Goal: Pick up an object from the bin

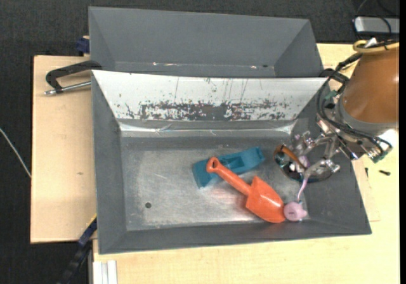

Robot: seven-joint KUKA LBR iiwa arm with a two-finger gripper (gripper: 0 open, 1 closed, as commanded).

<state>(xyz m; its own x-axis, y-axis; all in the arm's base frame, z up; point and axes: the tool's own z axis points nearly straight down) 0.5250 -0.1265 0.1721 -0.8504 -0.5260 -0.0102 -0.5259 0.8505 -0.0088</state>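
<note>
My pincer (309,161): apart or clamped, can't tell
Just below it: small pink ball (295,212) on thin stem, touching an orange scoop (254,195).

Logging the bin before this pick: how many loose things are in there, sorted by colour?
Blue: 1, a blocky plastic piece mid-bin.
Orange: 1, a toy shovel, its handle end over the blue piece.
Pink: 1, a small round thing beside the shovel's blade.
Total: 3. A dark shape by the gripper is too hidden to identify, so it is not counted.
</note>
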